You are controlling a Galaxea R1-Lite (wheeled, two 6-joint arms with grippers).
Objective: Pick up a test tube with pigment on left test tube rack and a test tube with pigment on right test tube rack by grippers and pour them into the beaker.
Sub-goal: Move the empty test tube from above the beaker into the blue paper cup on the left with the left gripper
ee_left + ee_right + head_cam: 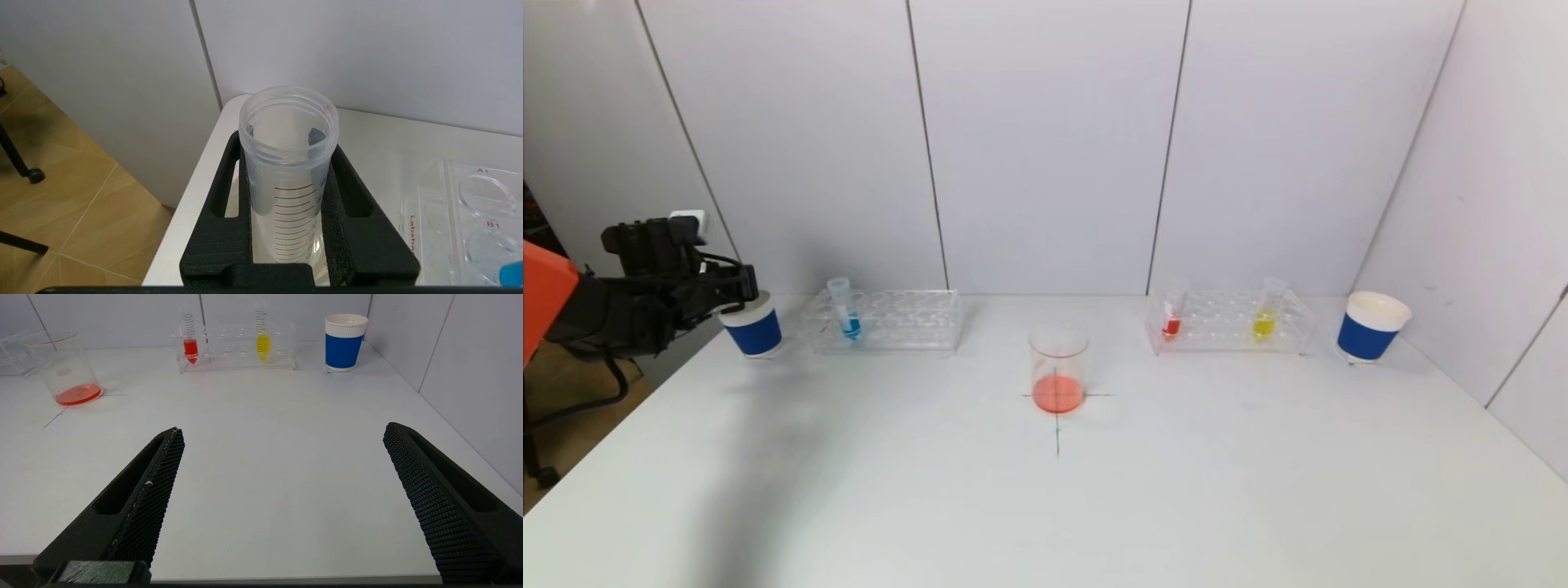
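Observation:
My left gripper (737, 292) is shut on an empty clear graduated test tube (288, 163) and holds it upright over the left blue paper cup (754, 328) at the table's far left corner. The left rack (882, 320) holds one tube with blue pigment (845, 310). The right rack (1229, 322) holds a red-pigment tube (1172, 318) and a yellow-pigment tube (1266, 314). The beaker (1058, 369) stands at the table's middle with orange-red liquid at its bottom. My right gripper (282, 433) is open and empty, low over the near right part of the table, out of the head view.
A second blue paper cup (1372, 327) stands right of the right rack. White wall panels close the back and right side. The table's left edge (192, 196) drops to the floor beside my left gripper. A black cross is marked under the beaker.

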